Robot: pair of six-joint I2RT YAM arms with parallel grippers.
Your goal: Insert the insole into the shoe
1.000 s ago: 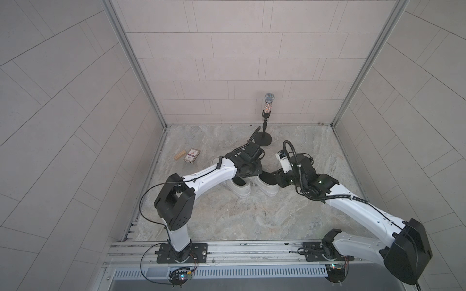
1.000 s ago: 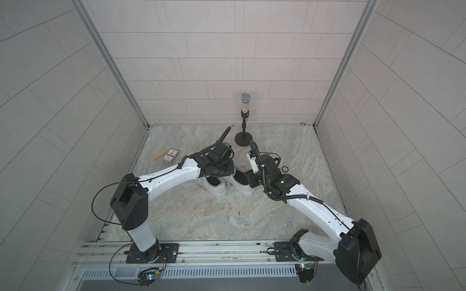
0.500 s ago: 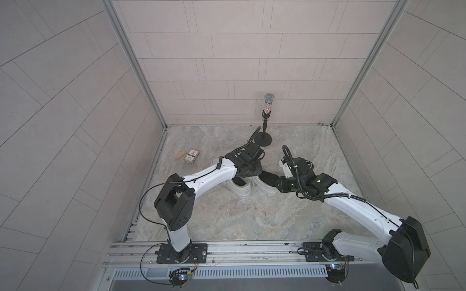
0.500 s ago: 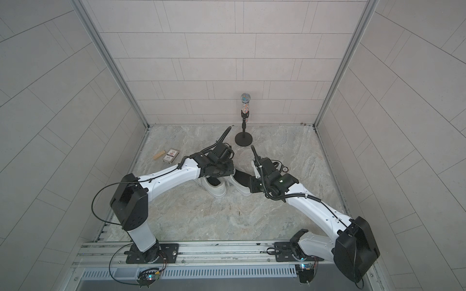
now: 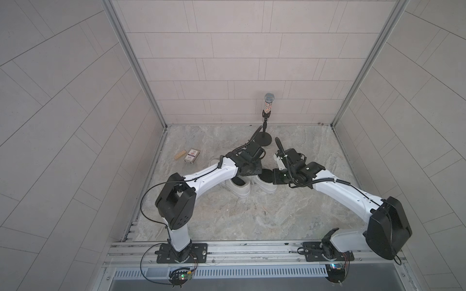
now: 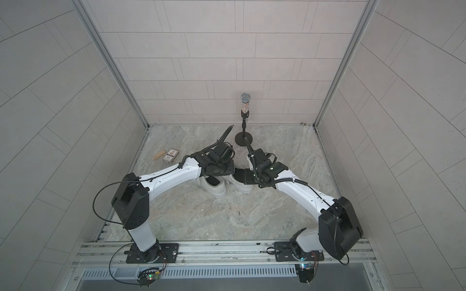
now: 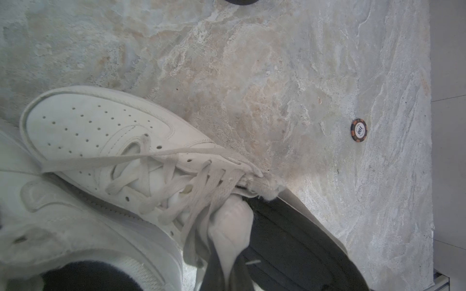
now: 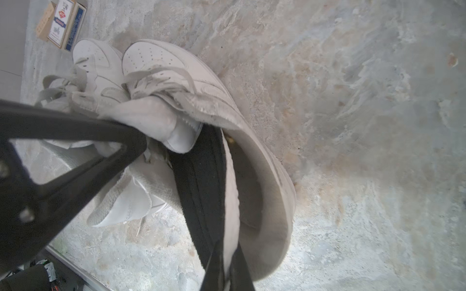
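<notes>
Right side: gone from half-spread to clenched within the last second, with the right jaws now pinching the rear end of the black insole (image 8: 199, 186) edge-on. Reads as a fresh grip taken, ready to drive the insole forward, away from the jaws, toward the toe.

Not seated yet: front end tucked under the tongue (image 7: 232, 226) of the white sneaker (image 8: 156, 58), the rest tilted on edge in the opening, rear end standing out over the heel collar.

Left side: left jaws clamped as before on that tongue, pulling it back to hold the mouth wide.

Just beyond the left jaws, loose laces (image 7: 174, 176) crossing the throat, likely to snag. Touching the held shoe's far side, a second white sneaker (image 8: 93, 55). Past both toes, a card box (image 8: 64, 25). Well apart from the left jaws, a poker chip (image 7: 358, 130). Neither in the path.
</notes>
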